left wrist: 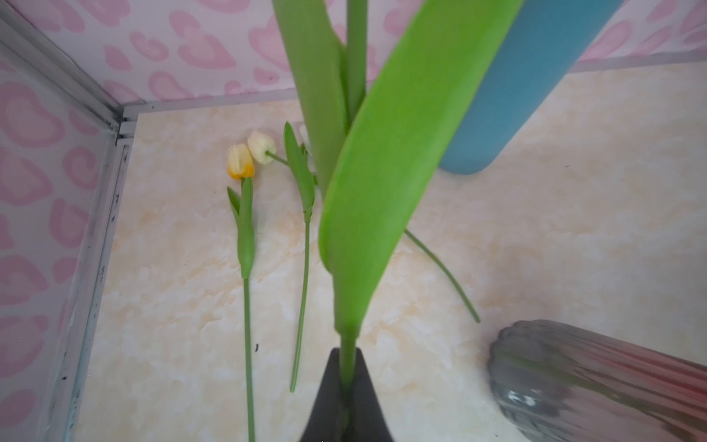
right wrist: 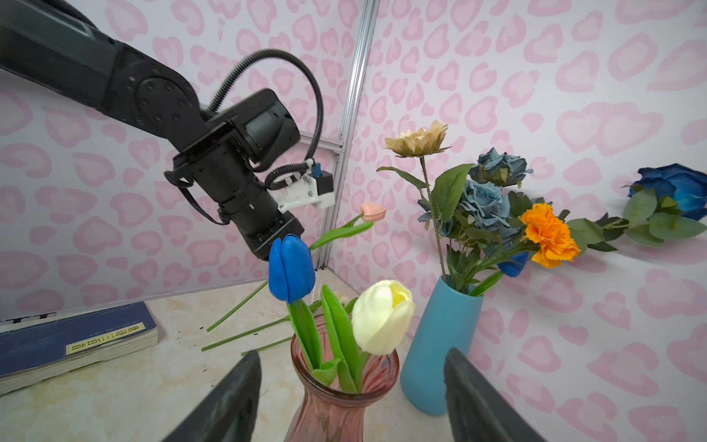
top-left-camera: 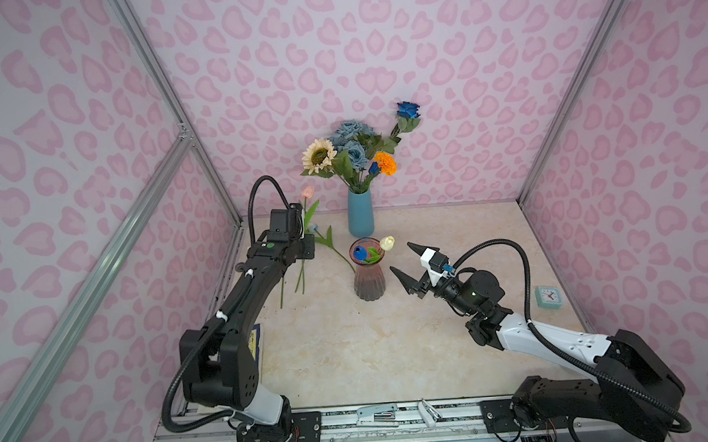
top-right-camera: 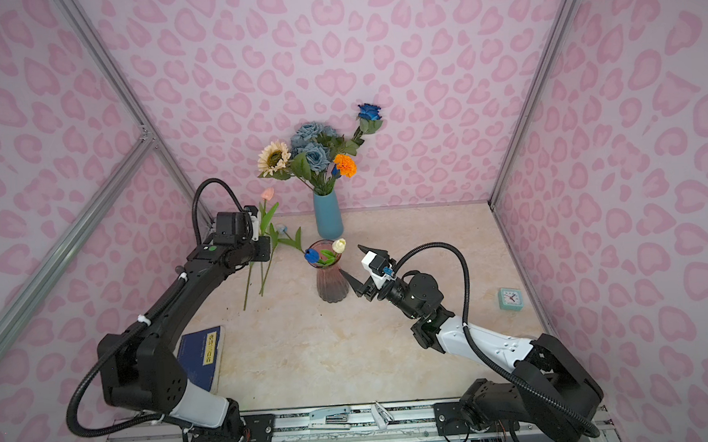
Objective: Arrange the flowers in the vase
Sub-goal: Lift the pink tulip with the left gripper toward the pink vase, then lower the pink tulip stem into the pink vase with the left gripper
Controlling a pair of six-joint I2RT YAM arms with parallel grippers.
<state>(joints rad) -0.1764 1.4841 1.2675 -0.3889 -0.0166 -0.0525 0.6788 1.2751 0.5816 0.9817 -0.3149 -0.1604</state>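
My left gripper [left wrist: 346, 363] is shut on the green stem of a pink tulip [top-left-camera: 307, 192], which it holds off the table near the back left. In both top views its fingers are hidden under the wrist. A pink glass vase [top-left-camera: 368, 280] stands mid-table and holds a blue tulip [top-left-camera: 360, 253] and a cream tulip [top-left-camera: 386, 242]. My right gripper [top-left-camera: 401, 258] is open just right of this vase, one finger either side of its neck in the right wrist view, touching nothing. A yellow tulip [left wrist: 240, 162] and a white tulip [left wrist: 262, 147] lie on the table.
A blue vase [top-left-camera: 360, 214] at the back wall holds a sunflower [top-left-camera: 319, 154], dusty-blue roses [top-left-camera: 353, 139], a marigold [top-left-camera: 386, 162] and a bright blue rose [top-left-camera: 408, 110]. A blue book [top-right-camera: 203, 356] lies front left. A small clock [top-left-camera: 548, 296] sits at the right wall and a stapler [top-left-camera: 377, 414] on the front rail.
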